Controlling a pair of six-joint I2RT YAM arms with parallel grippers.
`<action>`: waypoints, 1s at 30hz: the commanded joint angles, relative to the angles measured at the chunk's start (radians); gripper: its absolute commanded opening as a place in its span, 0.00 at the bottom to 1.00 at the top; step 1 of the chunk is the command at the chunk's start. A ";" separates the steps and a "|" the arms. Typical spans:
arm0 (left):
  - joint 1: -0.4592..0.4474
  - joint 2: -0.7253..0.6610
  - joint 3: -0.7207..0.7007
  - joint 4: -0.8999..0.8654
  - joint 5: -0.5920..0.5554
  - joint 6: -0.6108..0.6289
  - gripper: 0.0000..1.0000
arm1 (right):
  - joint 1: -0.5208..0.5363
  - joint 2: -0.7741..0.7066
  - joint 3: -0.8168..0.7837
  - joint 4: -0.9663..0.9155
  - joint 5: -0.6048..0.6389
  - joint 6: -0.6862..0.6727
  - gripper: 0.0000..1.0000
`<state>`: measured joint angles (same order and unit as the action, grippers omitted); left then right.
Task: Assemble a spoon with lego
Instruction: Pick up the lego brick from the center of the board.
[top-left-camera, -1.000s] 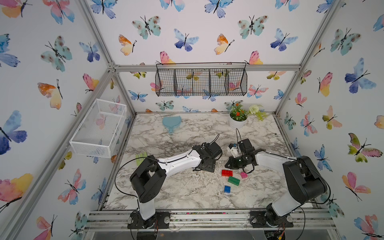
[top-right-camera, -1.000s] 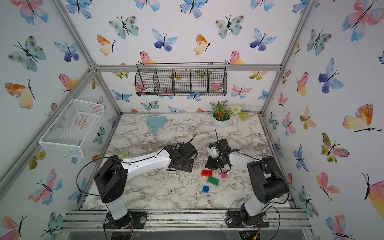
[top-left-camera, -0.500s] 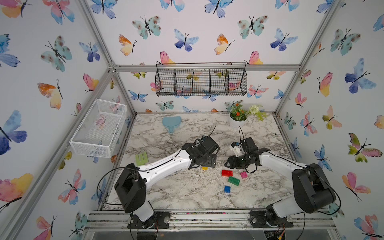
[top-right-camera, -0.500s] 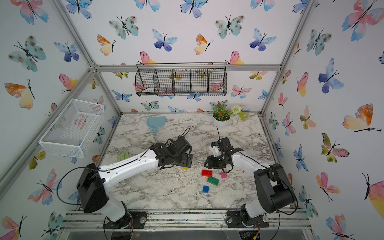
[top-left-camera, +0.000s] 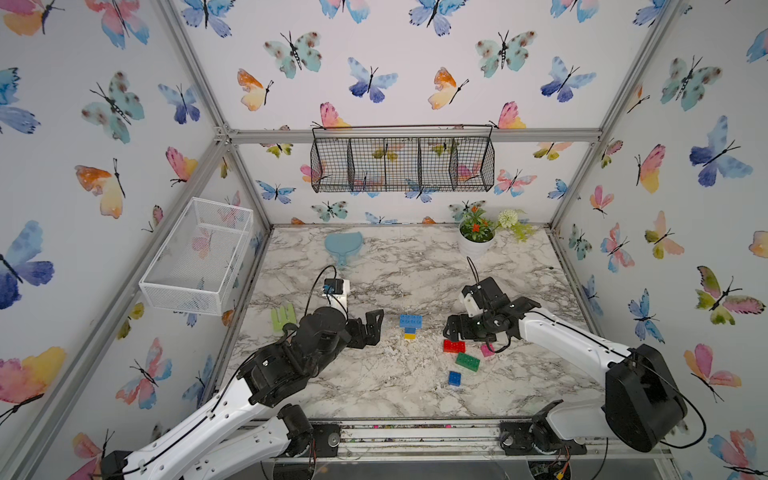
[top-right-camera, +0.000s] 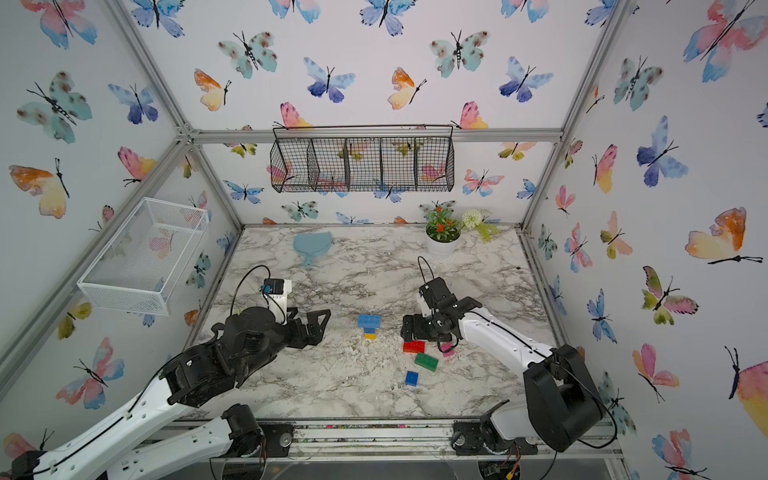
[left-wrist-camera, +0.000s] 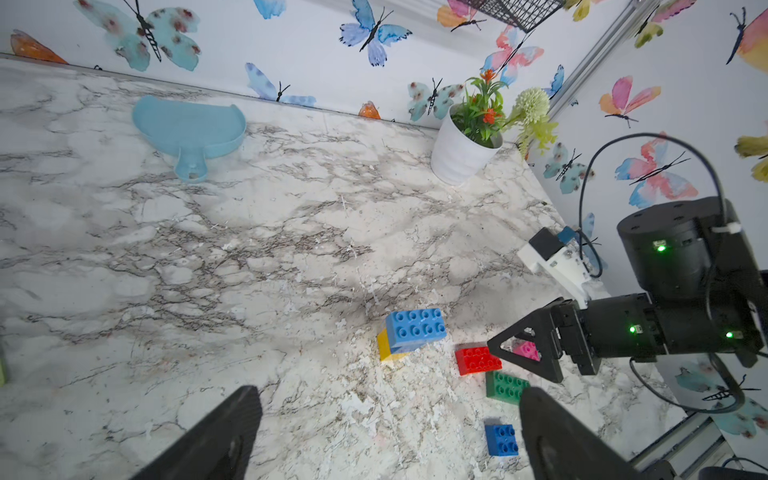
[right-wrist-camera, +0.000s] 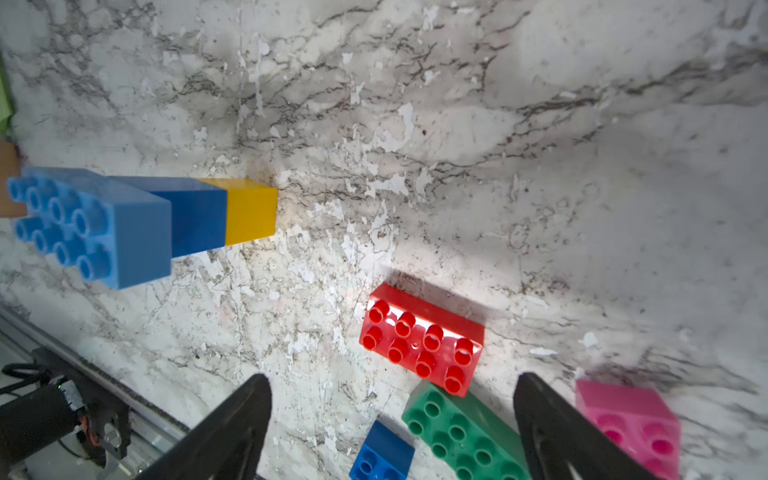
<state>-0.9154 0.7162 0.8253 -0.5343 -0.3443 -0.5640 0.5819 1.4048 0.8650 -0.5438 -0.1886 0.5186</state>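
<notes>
The left arm (top-left-camera: 195, 419) and right arm (top-left-camera: 569, 338) wear glossy white shells between bulky black joint housings (top-left-camera: 640, 395). Thin black cables (left-wrist-camera: 648, 135) loop to white wrist-camera blocks (top-left-camera: 337, 291). The left tool (top-left-camera: 371, 330) and right tool (top-left-camera: 452, 330) carry black triangular cut-out fingers (left-wrist-camera: 552, 361); green lights (left-wrist-camera: 660, 248) dot the right wrist.

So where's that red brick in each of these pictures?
Top view: red brick, right of the blue-and-yellow stack.
Top view: red brick, again right of the stack.
Left wrist view: red brick, between stack and green brick.
Right wrist view: red brick, close up.
Shared landmark: the green brick beside it in all four.
</notes>
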 joint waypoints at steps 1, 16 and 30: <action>0.005 -0.037 -0.053 0.024 -0.010 0.013 0.98 | 0.035 0.041 0.047 -0.024 0.120 0.096 0.98; 0.005 -0.142 -0.156 0.004 0.027 0.000 0.98 | 0.131 0.179 0.049 -0.014 0.242 0.239 0.90; 0.005 -0.167 -0.163 -0.003 0.023 -0.007 0.98 | 0.146 0.215 0.033 0.004 0.241 0.252 0.75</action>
<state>-0.9154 0.5587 0.6636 -0.5350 -0.3233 -0.5686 0.7181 1.6062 0.9058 -0.5373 0.0349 0.7586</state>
